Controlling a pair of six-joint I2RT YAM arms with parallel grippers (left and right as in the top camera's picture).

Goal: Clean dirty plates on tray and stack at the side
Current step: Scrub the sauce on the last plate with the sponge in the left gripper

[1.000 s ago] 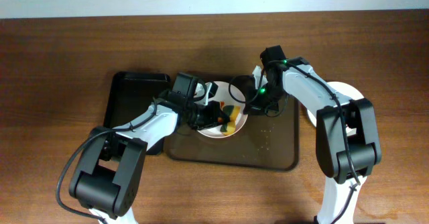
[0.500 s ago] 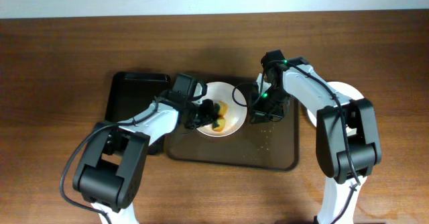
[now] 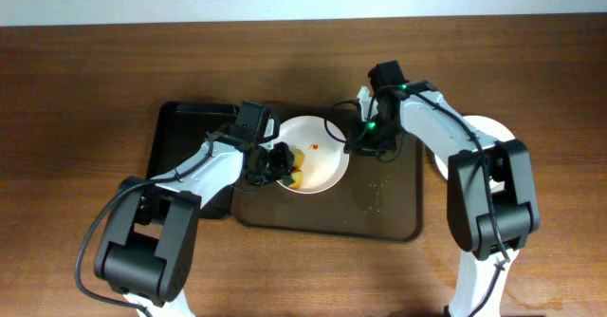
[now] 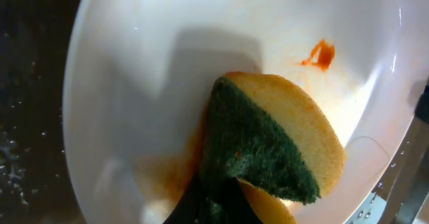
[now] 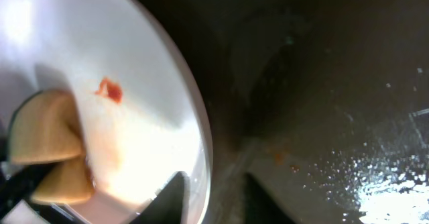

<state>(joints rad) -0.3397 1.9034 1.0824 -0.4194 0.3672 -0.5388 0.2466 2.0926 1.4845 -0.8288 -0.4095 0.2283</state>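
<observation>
The left end effector (image 3: 273, 161) is closed on a folded yellow-and-green sponge (image 4: 268, 143), pressed into the bowl of the dirty plate (image 3: 324, 142). An orange smear (image 4: 175, 174) lies beside the sponge, and one small red sauce spot (image 4: 322, 53) sits unwiped nearer the far rim. The right end effector (image 5: 211, 196) sits at that plate's opposite rim with one finger over the white inside and the other outside the edge, a narrow stance. Whether it truly clamps the rim cannot be told from these views. The plate lies within the tray (image 3: 389, 214), in the tray's left-hand half toward its far edge. The tray floor near it is flecked with droplets (image 5: 375, 174). A black tray (image 3: 180, 137) lies just beside the brown tray's left edge, and a clean white plate (image 3: 482, 125) rests on the surface (image 3: 95, 70) just off the tray's right edge, partly under the right arm. The step in hand looks like the wiping of this plate, well along but not finished. The next move calls for sweeping the sponge across to the red spot and back over the smear while the plate is kept steady. After that the sponge must come away so the plate can be carried to the one beside the tray.
</observation>
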